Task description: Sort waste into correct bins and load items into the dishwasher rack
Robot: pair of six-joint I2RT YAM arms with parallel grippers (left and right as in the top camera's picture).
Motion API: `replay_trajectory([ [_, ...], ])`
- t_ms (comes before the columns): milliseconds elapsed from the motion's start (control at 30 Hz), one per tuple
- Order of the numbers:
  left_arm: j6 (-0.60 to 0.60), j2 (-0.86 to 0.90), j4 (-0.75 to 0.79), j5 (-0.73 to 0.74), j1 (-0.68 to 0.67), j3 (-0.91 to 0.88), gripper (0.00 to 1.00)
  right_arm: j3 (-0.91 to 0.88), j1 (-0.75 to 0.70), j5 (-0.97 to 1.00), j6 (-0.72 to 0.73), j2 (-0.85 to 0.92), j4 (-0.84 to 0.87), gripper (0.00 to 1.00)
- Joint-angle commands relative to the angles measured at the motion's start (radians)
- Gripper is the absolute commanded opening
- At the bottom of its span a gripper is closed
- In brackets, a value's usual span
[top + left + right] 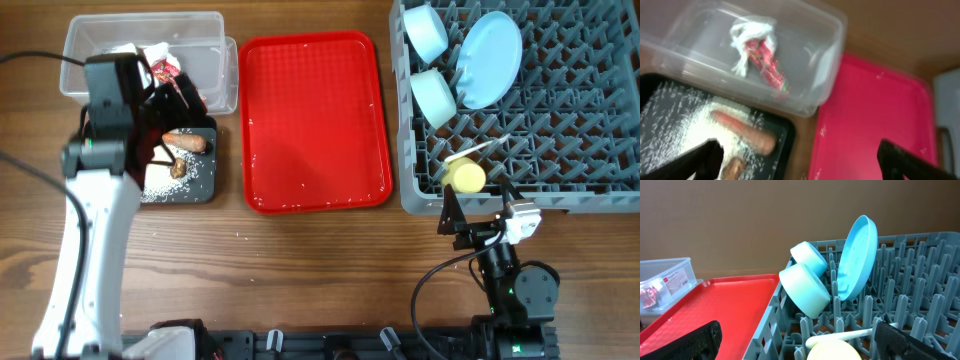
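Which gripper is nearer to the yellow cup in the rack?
Right. The right gripper is open just beside the yellow cup; the left gripper is far off, by the black tray.

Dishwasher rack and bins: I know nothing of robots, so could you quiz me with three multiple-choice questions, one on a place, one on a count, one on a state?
1. Where is the carrot-like stick?
A) in the clear tub
B) in the black tray
C) in the dishwasher rack

2. How many pale blue bowls sit in the dishwasher rack?
A) none
B) one
C) two

3. How does the light-blue plate sit?
A) standing on edge
B) lying flat
C) broken in two

Answers: 1 B, it lies on rice in the black tray; the clear tub holds the wrapper. 2 C, two sit beside the plate. 3 A, the right wrist view shows it upright on its rim.
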Motion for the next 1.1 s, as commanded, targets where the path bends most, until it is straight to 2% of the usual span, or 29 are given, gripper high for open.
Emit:
replay_trajectory([
  [0, 0.134, -0.202, 0.285, 0.146, 0.0, -0.263, 1.0, -0.008, 0.001, -0.016, 0.018, -0.012, 0.008, 1.0],
  [100, 0.133, -0.409, 0.54, 0.162, 0.0, -0.551, 1.0, -0.008, 0.001, -0.016, 0.018, -0.012, 0.008, 1.0],
  [167, 0.133, -0.544, 0.642, 0.161, 0.0, -0.71, 1.0, -0.008, 0.001, -0.016, 0.018, -0.012, 0.008, 1.0],
  [233, 0.13, -0.732, 0.734, 0.158, 0.0, -0.895, 1.0, -0.008, 0.001, -0.016, 0.018, -0.012, 0.008, 1.0],
  [333, 0.129, -0.938, 0.784, 0.158, 0.0, -1.054, 1.0, -0.008, 0.001, -0.016, 0.018, -0.012, 0.008, 1.0],
  [467, 0.126, -1.144, 0.736, 0.148, -0.01, -1.156, 1.0, -0.008, 0.001, -0.016, 0.018, -0.012, 0.008, 1.0],
  [567, 0.126, -1.259, 0.586, 0.092, -0.035, -1.162, 1.0, -0.008, 0.001, -0.016, 0.018, -0.012, 0.008, 1.0],
  [733, 0.127, -1.327, 0.448, 0.06, -0.046, -1.162, 1.0, -0.008, 0.001, -0.016, 0.018, -0.012, 0.008, 1.0],
  [1067, 0.123, -1.324, 0.45, 0.06, -0.045, -1.162, 1.0, -0.008, 0.001, -0.016, 0.018, -0.012, 0.008, 1.0],
])
